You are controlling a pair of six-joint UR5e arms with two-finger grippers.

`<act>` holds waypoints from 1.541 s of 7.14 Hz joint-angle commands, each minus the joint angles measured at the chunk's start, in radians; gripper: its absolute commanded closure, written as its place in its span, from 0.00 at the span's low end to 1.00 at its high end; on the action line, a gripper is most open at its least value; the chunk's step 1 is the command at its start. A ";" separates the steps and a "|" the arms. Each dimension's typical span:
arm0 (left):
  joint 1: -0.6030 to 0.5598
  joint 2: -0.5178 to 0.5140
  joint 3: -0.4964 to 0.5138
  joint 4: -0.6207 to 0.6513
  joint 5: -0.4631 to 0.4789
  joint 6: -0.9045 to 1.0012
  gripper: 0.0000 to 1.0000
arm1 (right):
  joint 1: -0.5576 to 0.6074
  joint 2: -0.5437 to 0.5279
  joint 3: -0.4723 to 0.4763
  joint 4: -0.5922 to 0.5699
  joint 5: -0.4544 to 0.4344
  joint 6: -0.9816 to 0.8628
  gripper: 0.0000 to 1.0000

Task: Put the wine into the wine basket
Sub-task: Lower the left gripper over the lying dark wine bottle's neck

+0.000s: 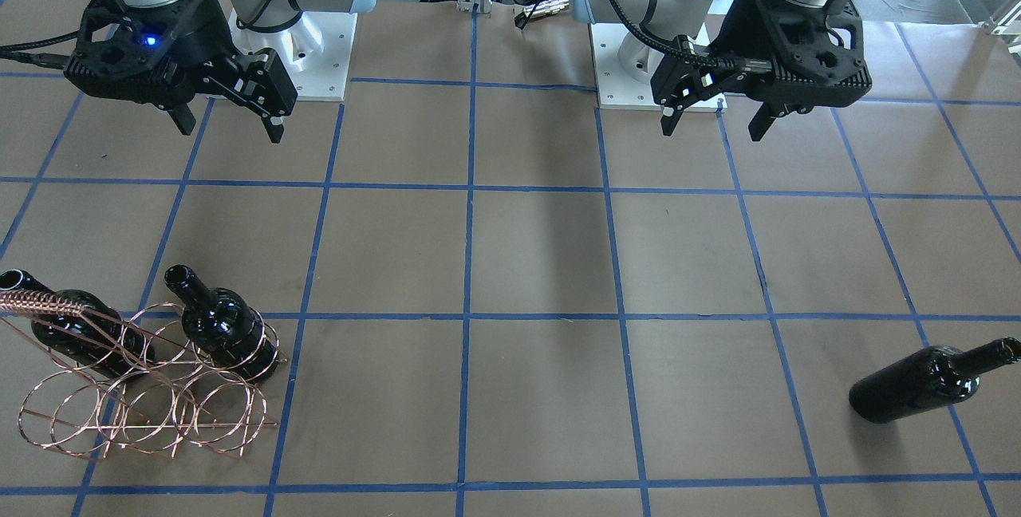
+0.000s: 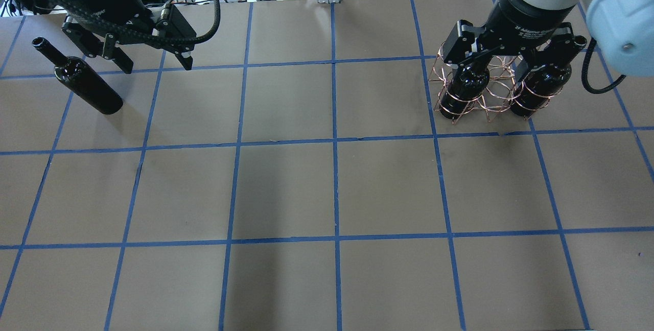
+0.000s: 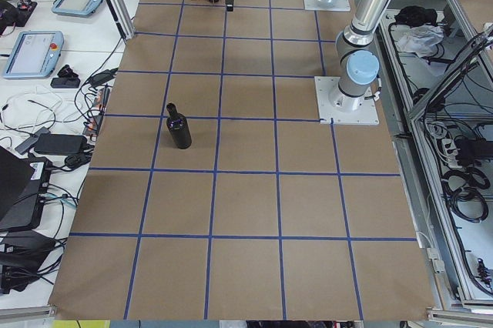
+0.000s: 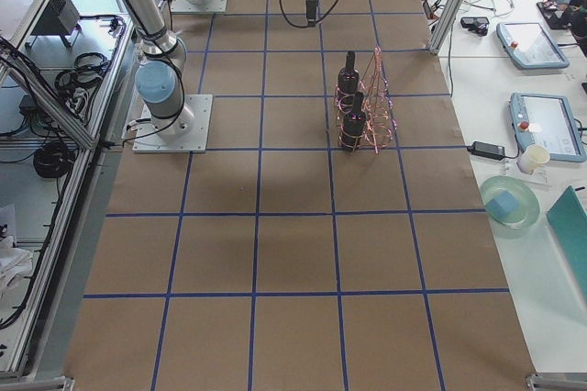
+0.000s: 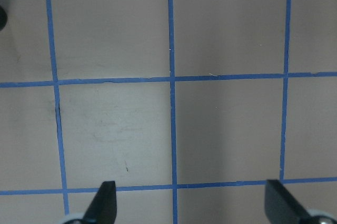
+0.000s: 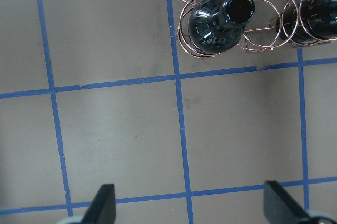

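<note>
- While both arms are held above the table (image 2: 332, 188), the wine bottle (image 1: 917, 385) is seen standing alone on the robot's left side, gripped by nothing.
- The basket (image 1: 151, 401) is set on the robot's right side, well apart from the wine bottle.
- One racked bottle (image 6: 216, 24) and a second racked bottle (image 6: 321, 16) are seated upright in loops of the basket, with further loops between them.
- The left gripper (image 1: 712, 130) is held with its fingers spread apart and nothing between them. In its wrist view brown table and blue tape lines (image 5: 171, 103) are seen beneath it, with a bit of the wine bottle at the left edge.
- The right gripper (image 1: 230, 130) is likewise held spread wide and clamped on nothing. It is raised over the table just beside the basket, which is seen at the top edge of its wrist view.
</note>
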 commanded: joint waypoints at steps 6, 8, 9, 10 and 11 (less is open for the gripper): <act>-0.003 0.011 -0.025 -0.001 -0.010 -0.001 0.00 | 0.000 0.000 0.002 0.002 0.000 0.000 0.00; -0.007 0.012 -0.025 -0.004 -0.008 -0.001 0.00 | 0.000 0.000 0.003 0.002 0.000 0.000 0.00; -0.007 0.015 -0.027 -0.008 -0.007 -0.001 0.00 | 0.000 0.000 0.003 0.002 0.000 0.000 0.00; -0.008 0.017 -0.025 -0.013 -0.007 -0.001 0.00 | 0.000 0.000 0.003 0.002 0.000 0.000 0.00; -0.008 0.018 -0.027 -0.013 -0.019 -0.002 0.00 | 0.000 0.000 0.005 0.002 0.000 0.000 0.00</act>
